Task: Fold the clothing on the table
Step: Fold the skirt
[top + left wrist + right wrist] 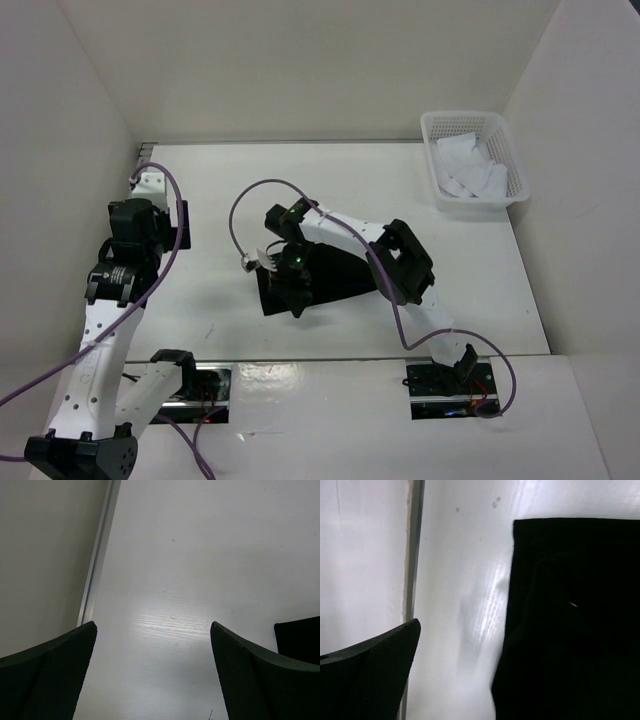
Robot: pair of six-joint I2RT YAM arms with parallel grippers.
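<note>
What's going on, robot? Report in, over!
Left jaws open, empty, over bare table. Right jaws open over black clothing, at its edge, not gripping. Basket of white cloths in far corner, clear of it.

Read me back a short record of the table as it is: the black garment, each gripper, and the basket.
clothing: black, lying mid-table
left gripper: open, holding nothing, over bare table at the far left
right gripper: open, at the clothing's left edge; contact cannot be told
basket: white lattice, far right corner, white cloth pieces inside
</note>
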